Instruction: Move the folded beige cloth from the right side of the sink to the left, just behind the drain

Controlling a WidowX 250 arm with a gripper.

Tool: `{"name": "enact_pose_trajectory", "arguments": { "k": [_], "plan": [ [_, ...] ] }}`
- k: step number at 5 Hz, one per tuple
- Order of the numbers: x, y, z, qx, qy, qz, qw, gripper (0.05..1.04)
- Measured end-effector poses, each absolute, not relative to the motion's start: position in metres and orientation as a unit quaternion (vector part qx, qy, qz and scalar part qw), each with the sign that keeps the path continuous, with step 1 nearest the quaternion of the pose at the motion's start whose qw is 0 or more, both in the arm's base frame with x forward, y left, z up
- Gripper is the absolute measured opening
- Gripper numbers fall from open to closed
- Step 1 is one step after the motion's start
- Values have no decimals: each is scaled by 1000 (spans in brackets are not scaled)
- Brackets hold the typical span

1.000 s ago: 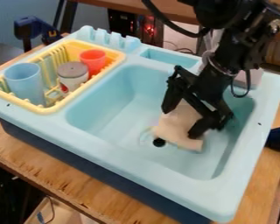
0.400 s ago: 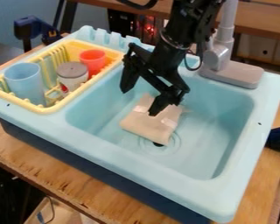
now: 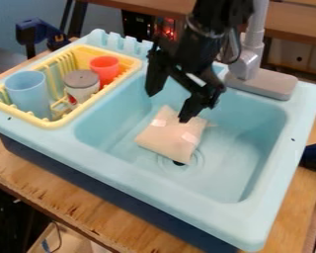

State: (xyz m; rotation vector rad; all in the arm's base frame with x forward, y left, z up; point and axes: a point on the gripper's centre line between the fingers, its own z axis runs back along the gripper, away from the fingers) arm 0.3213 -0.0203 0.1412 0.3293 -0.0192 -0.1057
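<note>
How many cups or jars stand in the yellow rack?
3: a blue cup at the left end, a gray-topped jar next to it, a red cup farther right. Others may be hidden.

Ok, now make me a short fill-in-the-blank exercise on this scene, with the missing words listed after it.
The gripper is not shut but ____.
The beige pouch lies in the basin of the light ____ sink.
In the yellow rack, the lidded jar stands between the blue cup and the ____ cup.

Missing words: open; blue; red.
</note>
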Motion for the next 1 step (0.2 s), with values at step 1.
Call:
{"name": "enact_pose_trajectory", "arguments": {
  "k": [1],
  "plan": [
    [302, -35, 159, 98, -32, -74, 992, 1001]
  ]
}}
